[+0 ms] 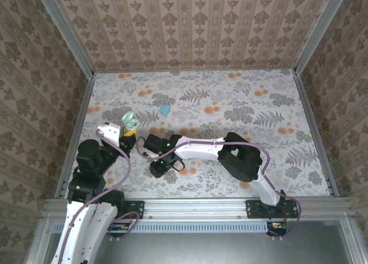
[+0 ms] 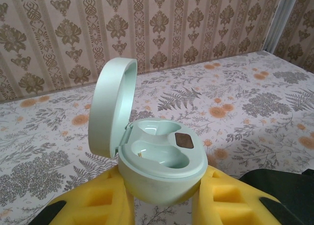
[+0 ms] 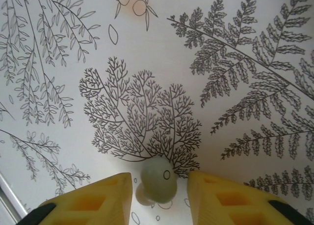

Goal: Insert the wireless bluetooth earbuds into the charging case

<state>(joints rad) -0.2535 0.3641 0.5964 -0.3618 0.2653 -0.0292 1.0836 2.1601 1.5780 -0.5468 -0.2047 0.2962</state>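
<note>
While my left fingers (image 2: 98, 205) clench the open mint charging case (image 2: 162, 161), lid (image 2: 110, 107) tipped up, my right fingers (image 3: 98, 200) stand released either side of a pale earbud (image 3: 158, 186) lying on the counter (image 3: 64, 151), narrowly clear of both.

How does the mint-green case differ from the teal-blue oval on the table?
The mint-green case is clamped between the left gripper's yellow pads; the teal-blue oval lies free on the table. The mint-green case has its lid swung up; the teal-blue oval looks shut. Both are rounded ovals.
</note>
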